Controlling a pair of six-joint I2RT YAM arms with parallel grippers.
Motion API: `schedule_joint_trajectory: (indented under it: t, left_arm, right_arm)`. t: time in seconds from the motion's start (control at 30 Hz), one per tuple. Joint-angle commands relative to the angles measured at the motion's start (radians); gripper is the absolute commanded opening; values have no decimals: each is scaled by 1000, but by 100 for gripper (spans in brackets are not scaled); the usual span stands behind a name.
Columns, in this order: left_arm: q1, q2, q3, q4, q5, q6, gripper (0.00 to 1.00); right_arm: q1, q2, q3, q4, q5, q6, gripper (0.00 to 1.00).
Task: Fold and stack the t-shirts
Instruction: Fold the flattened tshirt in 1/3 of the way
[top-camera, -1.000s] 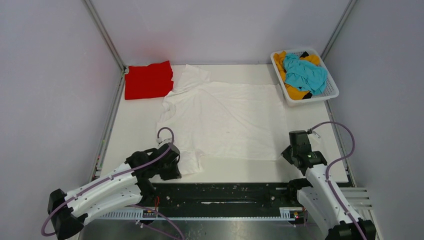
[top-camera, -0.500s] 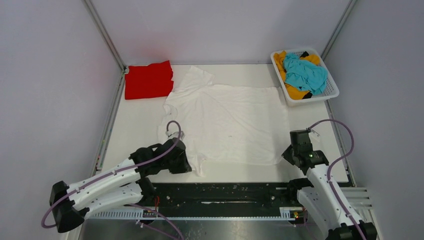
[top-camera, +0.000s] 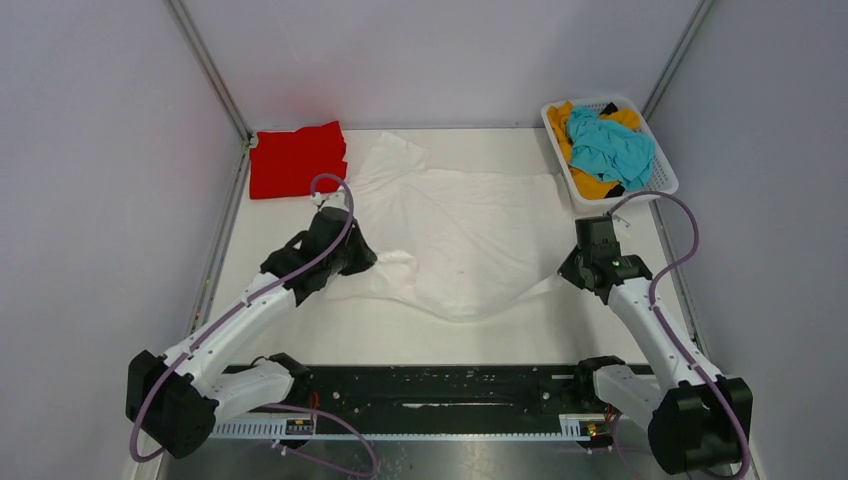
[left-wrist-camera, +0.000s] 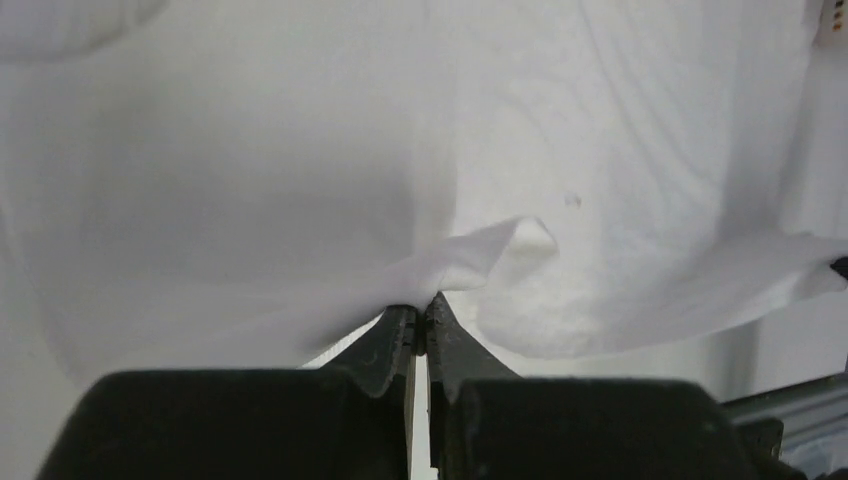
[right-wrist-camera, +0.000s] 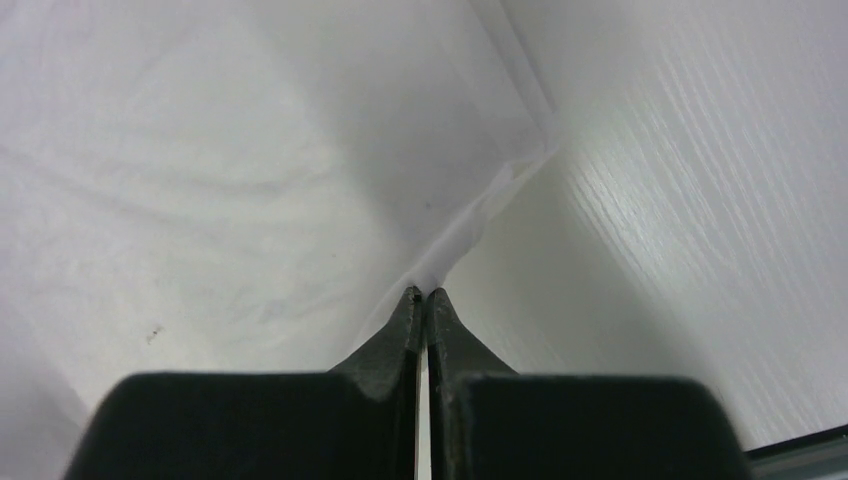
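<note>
Left gripper is clamped on the near-left edge of the white t-shirt; right gripper is clamped on its near-right corner.

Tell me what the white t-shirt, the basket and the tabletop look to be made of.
White t-shirt: thin, soft matte cloth, probably a cotton knit; it sags and creases between the left gripper and right gripper. Basket: stiff white plastic, judging by its slotted walls. Tabletop: hard white board with a faint wood-grain texture, perhaps laminate.
</note>
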Motion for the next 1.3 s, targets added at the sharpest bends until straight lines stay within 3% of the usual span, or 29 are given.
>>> schedule_joint_trajectory:
  t: [0.0, 0.37, 0.83, 0.97, 1.03, 1.1, 1.13, 1.17, 1.2, 1.27]
  left_arm:
    - [71, 79, 130, 112, -13, 107, 0]
    - [180, 295, 294, 214, 27, 253, 0]
    - [286, 585, 436, 269, 90, 297, 0]
    - [308, 670, 486, 296, 104, 301, 2]
    - [318, 708, 530, 282, 105, 302, 18]
    - [321, 734, 564, 271, 105, 299, 54]
    - [321, 741, 580, 262, 105, 299, 66]
    - [323, 743, 593, 253, 103, 295, 88]
    - [323, 739, 605, 240, 103, 290, 98]
    - [323, 718, 600, 230, 117, 273, 99]
  right_arm:
    - [-4, 84, 110, 30, 38, -28, 0]
    - [-21, 265, 282, 35, 128, -43, 0]
    - [-56, 499, 405, 55, 140, 0, 0]
    - [-65, 572, 450, 48, 147, 1, 12]
    - [-68, 597, 474, 29, 147, 8, 18]
    - [-69, 601, 487, 16, 142, 11, 41]
    - [-69, 595, 487, 15, 142, 12, 51]
    - [-68, 584, 486, 12, 143, 13, 59]
    - [-69, 569, 481, 9, 145, 13, 65]
    - [-67, 534, 459, 1, 140, 15, 77]
